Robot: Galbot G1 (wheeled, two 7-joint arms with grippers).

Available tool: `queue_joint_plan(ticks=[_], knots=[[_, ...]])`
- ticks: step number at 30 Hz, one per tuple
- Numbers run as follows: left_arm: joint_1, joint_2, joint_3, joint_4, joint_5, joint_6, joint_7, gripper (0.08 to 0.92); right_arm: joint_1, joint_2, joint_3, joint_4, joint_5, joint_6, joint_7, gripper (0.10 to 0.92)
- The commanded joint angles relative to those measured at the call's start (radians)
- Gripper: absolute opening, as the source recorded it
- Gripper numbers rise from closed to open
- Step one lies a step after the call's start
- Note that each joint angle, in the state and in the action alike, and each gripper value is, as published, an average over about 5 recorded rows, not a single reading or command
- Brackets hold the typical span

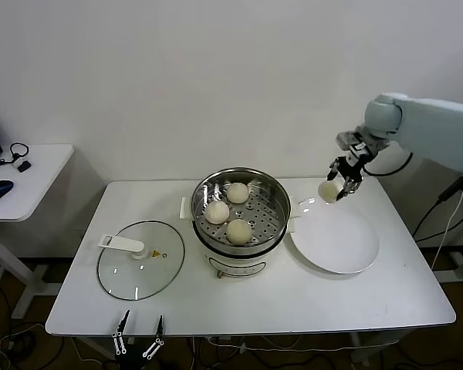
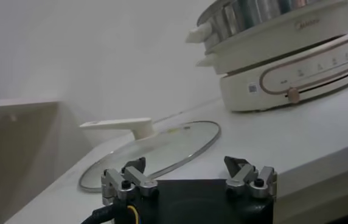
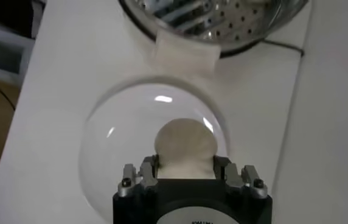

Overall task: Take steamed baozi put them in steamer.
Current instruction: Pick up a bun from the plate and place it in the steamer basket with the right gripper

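From the head view I see my right gripper point(image 1: 337, 187) raised at the right of the frame, above the far left edge of the flat round white plate point(image 1: 347, 247), with its jaws clenched around one small cream-white pleated bun point(image 1: 329, 191); the right wrist view confirms it, the pale bun point(image 3: 185, 146) sitting squeezed between the two black fingers point(image 3: 139, 173) and the plate's glossy rim point(image 3: 101, 128) curving beneath it. That held bun is in the air, just right of the round shiny stainless-steel steamer pot point(image 1: 274, 202) on its cream-white electric base, which stands at the centre of the white table point(image 1: 386, 301). Three more cream-white buns already lie on the perforated tray inside the pot: one toward the back point(image 1: 237, 193), one on the left point(image 1: 217, 212) and one at the front point(image 1: 239, 230), close together in the left half of the tray. To the left of the steamer, lower in the frame, the round glass lid with a white handle point(image 1: 141, 270) lies flat on the table. My left gripper point(image 1: 138, 336) is parked at the bottom edge of the frame, at the table's front edge with its fingers reaching in over the table top, and in the left wrist view its fingers point(image 2: 130, 176) stand apart with nothing between them, the lid point(image 2: 162, 149) and the steamer's base point(image 2: 283, 73) beyond it.
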Motion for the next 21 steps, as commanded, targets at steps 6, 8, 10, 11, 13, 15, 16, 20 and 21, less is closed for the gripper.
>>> queue_joint_plan(ticks=[6, 8, 10, 11, 13, 15, 16, 20, 21], knots=[[-0.002, 0.005, 0.006, -0.011, 0.006, -0.004, -0.002, 0.823, 0.219, 0.175, -0.137, 0.21, 0.379, -0.156, 0.06, 0.594], [-0.004, 0.005, 0.006, -0.009, 0.007, -0.005, -0.003, 0.823, 0.189, 0.211, -0.12, 0.192, 0.374, -0.165, 0.073, 0.594], [-0.005, 0.005, 0.006, -0.01, 0.007, -0.004, -0.003, 0.823, 0.153, 0.246, -0.1, 0.164, 0.359, -0.172, 0.085, 0.594], [-0.006, 0.005, 0.006, -0.011, 0.006, -0.003, -0.002, 0.823, 0.132, 0.262, -0.091, 0.148, 0.351, -0.175, 0.09, 0.594], [-0.007, 0.004, 0.005, -0.013, 0.006, -0.003, -0.003, 0.823, 0.094, 0.286, -0.074, 0.117, 0.339, -0.178, 0.096, 0.594], [-0.007, 0.003, 0.003, -0.012, 0.005, -0.004, -0.004, 0.823, 0.058, 0.304, -0.06, 0.091, 0.326, -0.181, 0.1, 0.594], [-0.007, 0.003, 0.002, -0.011, 0.005, -0.004, -0.004, 0.823, 0.041, 0.31, -0.052, 0.08, 0.317, -0.182, 0.101, 0.594], [-0.008, 0.0, 0.0, -0.007, 0.002, -0.004, -0.006, 0.823, -0.013, 0.324, -0.029, 0.049, 0.272, -0.184, 0.106, 0.594], [-0.009, 0.0, 0.0, -0.006, 0.002, -0.004, -0.006, 0.823, -0.026, 0.325, -0.026, 0.044, 0.261, -0.184, 0.108, 0.594]])
